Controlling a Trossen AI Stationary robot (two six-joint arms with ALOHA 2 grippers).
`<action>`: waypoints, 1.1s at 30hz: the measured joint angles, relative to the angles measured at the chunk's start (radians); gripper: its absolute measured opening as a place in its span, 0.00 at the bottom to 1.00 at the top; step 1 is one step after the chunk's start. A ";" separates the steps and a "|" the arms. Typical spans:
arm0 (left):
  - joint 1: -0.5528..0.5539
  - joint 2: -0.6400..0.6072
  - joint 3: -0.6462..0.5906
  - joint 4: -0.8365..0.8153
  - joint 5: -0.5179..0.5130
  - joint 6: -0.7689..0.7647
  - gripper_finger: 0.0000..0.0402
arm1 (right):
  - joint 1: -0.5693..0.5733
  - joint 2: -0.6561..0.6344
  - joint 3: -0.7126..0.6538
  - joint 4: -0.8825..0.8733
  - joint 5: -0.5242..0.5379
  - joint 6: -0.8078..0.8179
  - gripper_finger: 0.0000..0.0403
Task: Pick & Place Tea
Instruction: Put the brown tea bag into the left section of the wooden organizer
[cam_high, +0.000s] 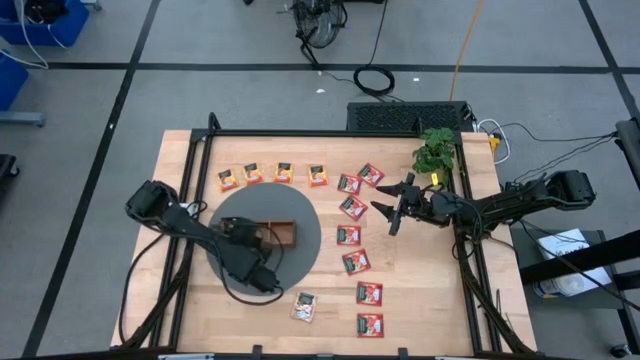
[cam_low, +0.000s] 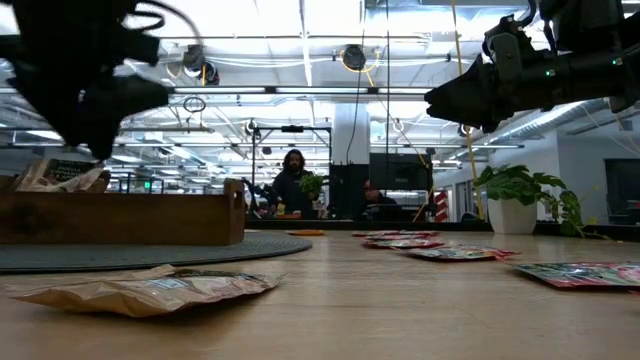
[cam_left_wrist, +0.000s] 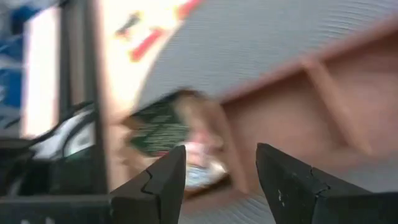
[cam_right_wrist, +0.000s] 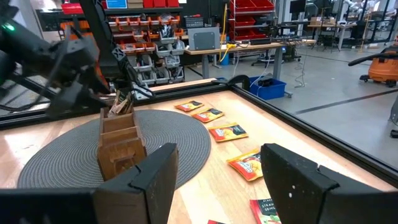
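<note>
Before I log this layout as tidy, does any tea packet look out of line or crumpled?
Yes. One white packet lies alone near the table's front edge, tilted and apart from the neat orange row and the red ones. In the low view it looks crumpled, not flat.

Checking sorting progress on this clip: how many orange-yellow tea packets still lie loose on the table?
4, in a row along the far edge, just beyond the grey mat: first, second, third, fourth. Others may already sit hidden in the wooden tray.
</note>
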 joint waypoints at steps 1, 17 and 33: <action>0.000 0.000 0.020 0.035 -0.002 0.064 0.49 | 0.000 0.000 0.000 0.000 0.000 0.000 0.53; 0.012 0.021 0.083 0.985 0.219 0.890 0.42 | 0.000 0.000 0.000 0.000 -0.001 0.003 0.53; 0.103 0.175 0.097 1.090 0.766 0.410 0.74 | 0.000 0.000 0.000 -0.008 -0.001 -0.005 0.53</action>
